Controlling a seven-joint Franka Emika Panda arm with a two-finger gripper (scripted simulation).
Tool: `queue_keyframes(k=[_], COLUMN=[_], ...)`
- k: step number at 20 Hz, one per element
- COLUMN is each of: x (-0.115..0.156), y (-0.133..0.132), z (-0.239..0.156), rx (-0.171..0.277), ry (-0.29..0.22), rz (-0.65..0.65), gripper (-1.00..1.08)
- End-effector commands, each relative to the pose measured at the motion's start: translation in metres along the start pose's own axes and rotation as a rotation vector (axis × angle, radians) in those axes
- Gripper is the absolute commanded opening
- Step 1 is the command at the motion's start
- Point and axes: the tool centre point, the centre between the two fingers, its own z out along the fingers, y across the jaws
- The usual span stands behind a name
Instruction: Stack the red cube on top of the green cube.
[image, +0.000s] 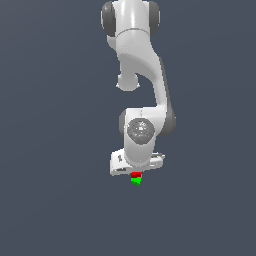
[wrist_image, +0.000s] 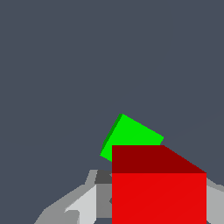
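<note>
Red cube nearest wrist camera, clamped in my gripper. Green cube on table, a little ahead of it. I see both cubes at arm's 6 o'clock in exterior view.

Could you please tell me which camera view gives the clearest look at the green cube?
The wrist view shows the green cube best: it appears large, with its top face and one darker side visible, partly covered by the red cube in front. In the exterior view, the green cube is only a tiny patch below the red cube, under the white pincer.
</note>
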Motion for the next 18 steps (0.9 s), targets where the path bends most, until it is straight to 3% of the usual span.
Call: queue_keyframes(k=[1,11,12,18], x=[0.007,0.0169,0.0169,0.0169], y=[-0.0011,-0.0029,-0.0029,-0.0029], z=[0.002,0.0059,0.0059,0.0059], rx=[0.0,0.0,0.0,0.0], ry=[0.001,0.001,0.001,0.001], rz=[0.0,0.0,0.0,0.0], gripper=[-1.0,-1.0,1.0,1.0])
